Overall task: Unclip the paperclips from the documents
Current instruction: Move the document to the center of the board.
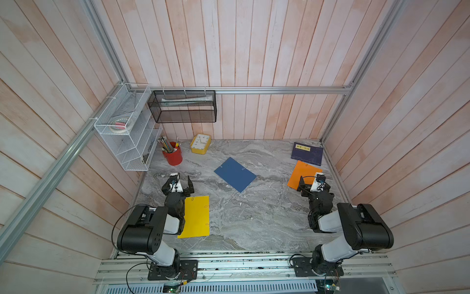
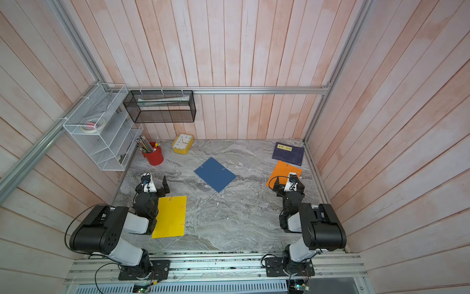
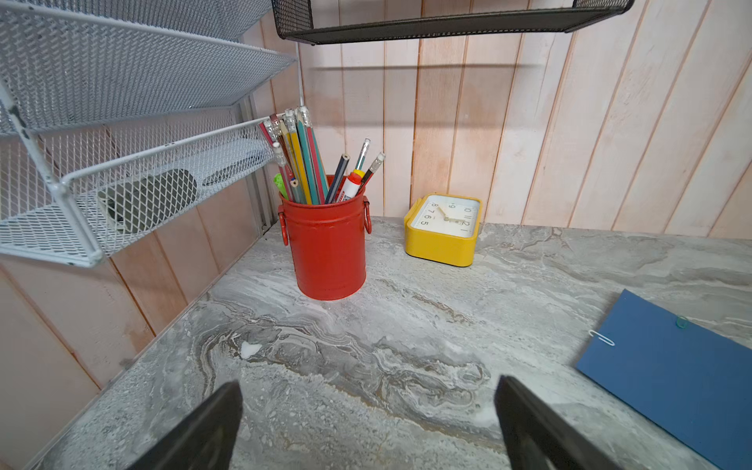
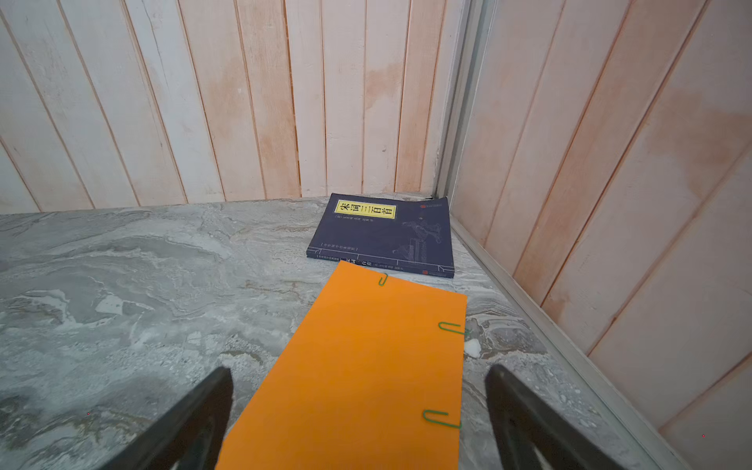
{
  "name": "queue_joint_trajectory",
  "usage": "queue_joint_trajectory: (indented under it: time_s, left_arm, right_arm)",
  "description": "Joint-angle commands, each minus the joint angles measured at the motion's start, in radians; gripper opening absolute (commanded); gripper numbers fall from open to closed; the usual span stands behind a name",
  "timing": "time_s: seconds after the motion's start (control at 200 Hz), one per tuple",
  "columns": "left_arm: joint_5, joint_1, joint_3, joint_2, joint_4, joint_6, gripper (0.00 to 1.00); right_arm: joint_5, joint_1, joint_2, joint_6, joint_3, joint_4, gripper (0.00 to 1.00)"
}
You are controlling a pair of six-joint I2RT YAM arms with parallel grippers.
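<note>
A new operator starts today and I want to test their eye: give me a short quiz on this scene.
1. True or false: the right tool is shut on the orange sheet.
2. How many green paperclips does the right wrist view show on the orange sheet?
3. Which stands nearest the red pencil cup: A yellow clock, B navy booklet, C yellow sheet?
Key: 1 false, the right tool is open; 2 three; 3 A.
</note>
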Motion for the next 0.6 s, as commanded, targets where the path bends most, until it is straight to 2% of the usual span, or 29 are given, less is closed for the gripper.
queue_joint_trajectory:
  time_s: [0.0,0.59]
  left_arm:
    - [-0.005,0.004,0.013,0.009,0.000,-0.005,1.00]
    - [-0.003,0.004,0.015,0.010,-0.004,-0.005,1.00]
  right_arm:
    - [-0.025,-0.004,0.007,0.015,0.018,-0.015,0.98]
    - [-0.031,-0.008,0.007,0.015,0.020,-0.020,0.98]
